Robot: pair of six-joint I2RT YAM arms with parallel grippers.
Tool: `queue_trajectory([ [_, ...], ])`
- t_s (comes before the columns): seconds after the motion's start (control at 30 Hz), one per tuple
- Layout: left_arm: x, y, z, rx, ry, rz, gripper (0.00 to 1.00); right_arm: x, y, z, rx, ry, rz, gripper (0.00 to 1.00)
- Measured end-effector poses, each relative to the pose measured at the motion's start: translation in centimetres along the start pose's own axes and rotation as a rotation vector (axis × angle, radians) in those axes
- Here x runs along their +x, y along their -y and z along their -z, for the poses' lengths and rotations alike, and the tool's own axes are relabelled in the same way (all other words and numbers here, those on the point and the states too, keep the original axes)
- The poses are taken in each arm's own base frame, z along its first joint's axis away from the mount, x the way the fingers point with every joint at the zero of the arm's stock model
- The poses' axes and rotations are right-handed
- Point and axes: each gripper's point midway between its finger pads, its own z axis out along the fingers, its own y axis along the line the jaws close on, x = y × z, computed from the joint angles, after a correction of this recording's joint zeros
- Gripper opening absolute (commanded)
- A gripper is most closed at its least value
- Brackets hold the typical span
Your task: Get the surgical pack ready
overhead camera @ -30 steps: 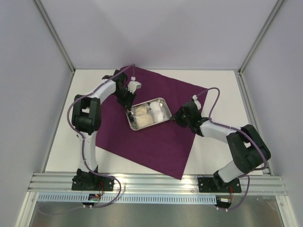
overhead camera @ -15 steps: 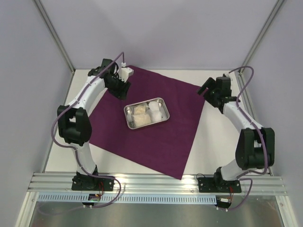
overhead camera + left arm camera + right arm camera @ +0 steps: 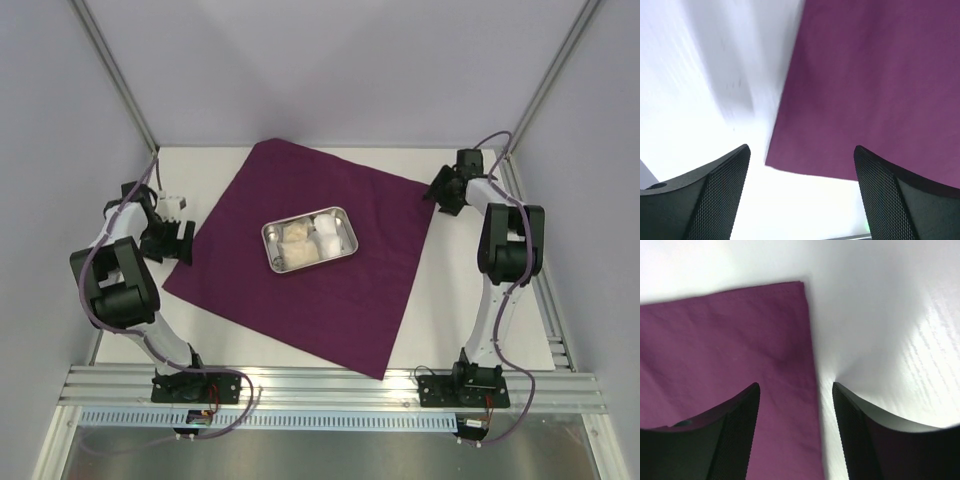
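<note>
- The surgical pack lies opened out flat as one big plum-purple sheet on the white table, turned so its corners point left, right, far and near
- A small metal tray sits on the middle of the sheet, holding pale wads, some beige and some white; exactly what they are I cannot tell
- The left gripper hangs just beside the sheet's left corner, at the cloth's edge in the overhead view
- In the left wrist view its two black textured fingers stand spread wide, with the cloth corner showing in the gap beneath them; they pinch nothing
- The right gripper is at the sheet's right corner, near the far right side of the table
- In the right wrist view its jaws are likewise apart, the cloth's straight edge running down the gap between them and its corner lying beyond the tips; the cloth rests loose on the table
- Both arms reach outward, well apart from the tray
</note>
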Motion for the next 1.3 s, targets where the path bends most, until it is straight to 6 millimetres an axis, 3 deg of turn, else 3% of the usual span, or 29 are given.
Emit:
queue_trajectory([
  [0.13, 4.5, -1.8, -2.1, -0.033, -0.108, 0.051, 0.91, 0.6, -0.4, -0.7, -0.033, -0.025, -0.009, 0.42],
  [0.27, 5.6, -1.8, -3.4, -0.035, -0.165, 0.031, 0.79, 1.1, -0.8, -1.1, -0.067, -0.039, -0.038, 0.27],
  [0.3, 5.5, -1.9, -3.5, -0.039, -0.166, 0.027, 0.69, 1.3, -0.9, -1.1, -0.076, -0.043, -0.049, 0.17],
  [0.4, 5.1, -2.5, -3.7, -0.047, -0.172, 0.025, 0.44, 1.7, -0.9, -1.3, -0.107, -0.041, -0.088, 0.0],
  [0.43, 4.8, -2.6, -3.8, -0.046, -0.171, 0.022, 0.37, 1.8, -0.7, -1.3, -0.112, -0.035, -0.101, 0.0],
  [0.47, 4.5, -2.6, -3.9, -0.044, -0.17, 0.018, 0.09, 1.9, -0.6, -1.2, -0.122, -0.032, -0.117, 0.01],
  [0.5, 4.3, -2.6, -4.0, -0.041, -0.17, 0.017, 0.0, 2.0, -0.5, -1.0, -0.13, -0.027, -0.131, 0.0],
  [0.6, 3.3, -2.0, -4.3, -0.009, -0.169, -0.004, 0.0, 3.2, 0.6, 0.2, -0.137, -0.016, -0.174, 0.01],
  [0.77, 1.0, -2.0, -4.9, 0.025, -0.153, -0.003, 0.0, 7.0, 3.6, 3.5, -0.108, -0.006, -0.239, 0.01],
  [0.97, -4.7, -3.9, -6.1, -0.012, -0.083, -0.036, 0.0, 12.1, 6.6, 7.7, -0.085, 0.026, -0.326, 0.01],
  [1.03, -6.8, -4.2, -6.5, -0.034, -0.056, -0.064, 0.0, 13.6, 7.3, 8.8, -0.086, 0.04, -0.351, 0.17],
  [1.07, -7.8, -4.2, -6.6, -0.044, -0.042, -0.078, 0.0, 14.1, 7.6, 9.2, -0.084, 0.041, -0.36, 0.48],
  [1.1, -8.7, -4.2, -6.6, -0.051, -0.03, -0.09, 0.0, 14.4, 7.6, 9.6, -0.086, 0.043, -0.369, 0.57],
  [1.2, -10.4, -3.8, -6.3, -0.057, -0.006, -0.113, 0.23, 13.6, 7.2, 10.6, -0.089, 0.063, -0.349, 0.65],
  [1.23, -10.5, -3.6, -6.0, -0.058, 0.0, -0.117, 0.38, 13.3, 7.3, 10.8, -0.069, 0.066, -0.337, 0.66],
  [1.3, -10.4, -3.5, -5.8, -0.061, 0.003, -0.119, 0.49, 13.2, 7.8, 11.4, -0.002, 0.072, -0.302, 0.7],
])
